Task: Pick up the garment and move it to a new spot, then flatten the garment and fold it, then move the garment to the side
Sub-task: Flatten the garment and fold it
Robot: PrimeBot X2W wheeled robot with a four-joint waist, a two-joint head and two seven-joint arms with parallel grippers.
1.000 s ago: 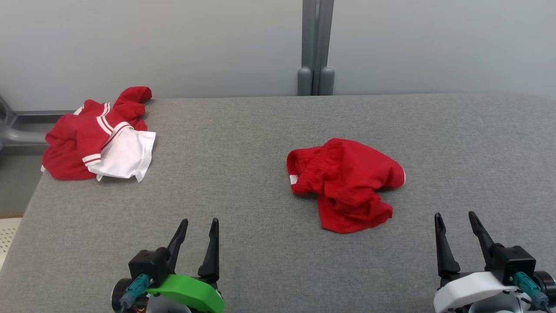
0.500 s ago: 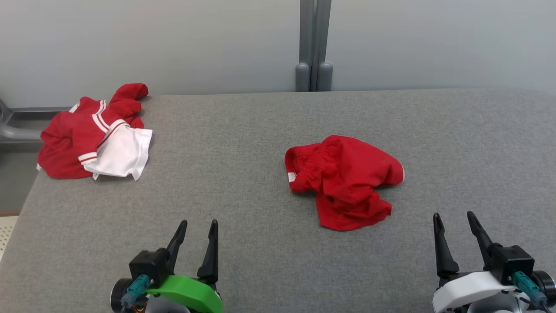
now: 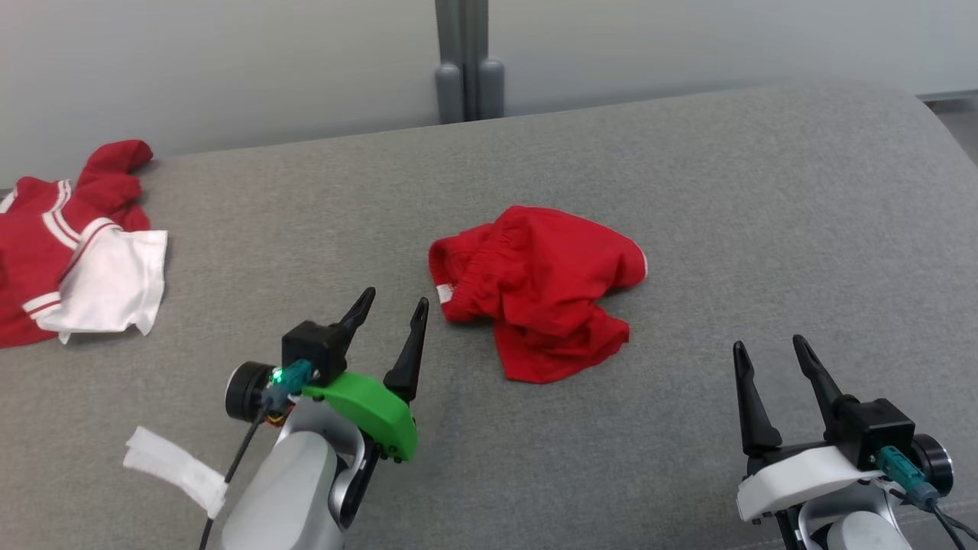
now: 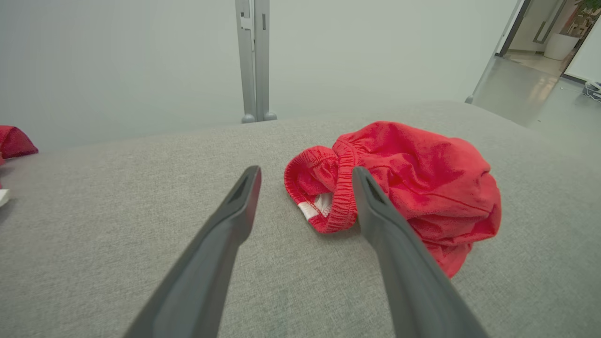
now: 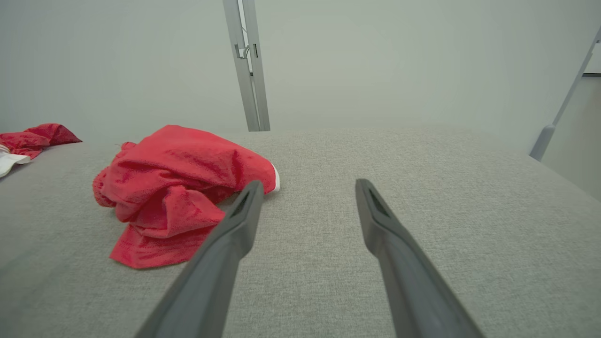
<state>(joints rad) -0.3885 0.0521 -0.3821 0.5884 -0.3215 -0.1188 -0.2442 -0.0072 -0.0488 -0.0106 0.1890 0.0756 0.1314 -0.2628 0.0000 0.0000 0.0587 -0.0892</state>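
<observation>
Red shorts (image 3: 542, 283) — white tag (image 3: 444, 292) unreadable; left gripper (image 3: 395, 298), right gripper (image 3: 768, 344) spread wide.

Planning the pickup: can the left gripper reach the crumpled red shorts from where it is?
Probably yes: the open left gripper points at the crumpled red fabric shorts, near their waistband, with bare grey fabric tabletop between them and nothing in the way.

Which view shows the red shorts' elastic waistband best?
The left wrist view: the gathered waistband and its white label sit close up, ahead of the open left gripper. The head view shows the whole red shorts from above, waistband small at their left. The right wrist view shows mostly crumpled fabric, waistband barely visible.
</observation>
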